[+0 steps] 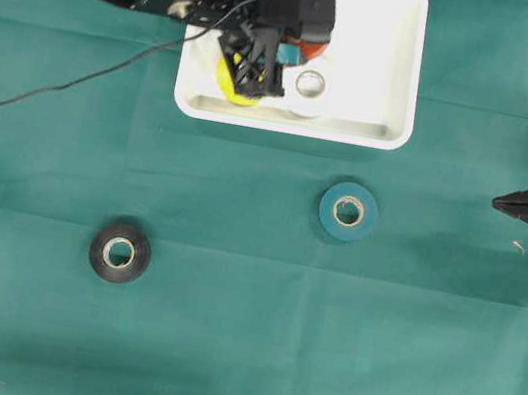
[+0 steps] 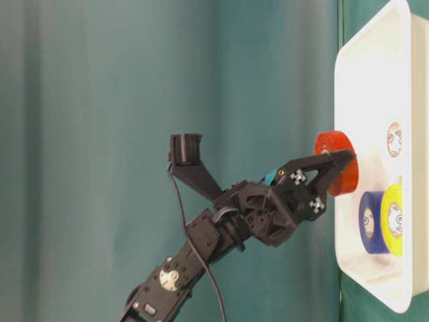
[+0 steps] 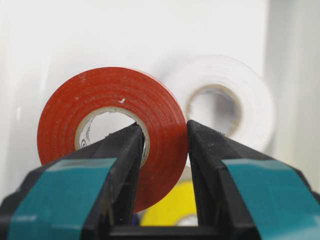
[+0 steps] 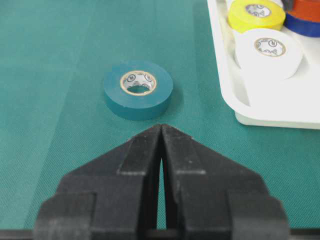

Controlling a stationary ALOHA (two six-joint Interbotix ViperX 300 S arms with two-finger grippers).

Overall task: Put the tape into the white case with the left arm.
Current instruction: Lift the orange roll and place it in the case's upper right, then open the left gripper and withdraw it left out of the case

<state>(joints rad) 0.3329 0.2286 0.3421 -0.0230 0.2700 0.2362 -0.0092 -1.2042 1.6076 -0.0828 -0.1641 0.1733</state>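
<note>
Red tape (image 3: 112,135): clamped in left gripper (image 3: 162,145) over white case (image 1: 397,68); three rolls inside, teal tape (image 1: 348,211) and black tape (image 1: 119,252) outstanding.

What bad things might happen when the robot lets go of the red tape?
The left gripper pinches only one wall of the red tape, held roughly flat above the white case. Let go like that, it might land leaning on the white tape or yellow tape. The pointed finger inside the hole might snag on leaving.
</note>
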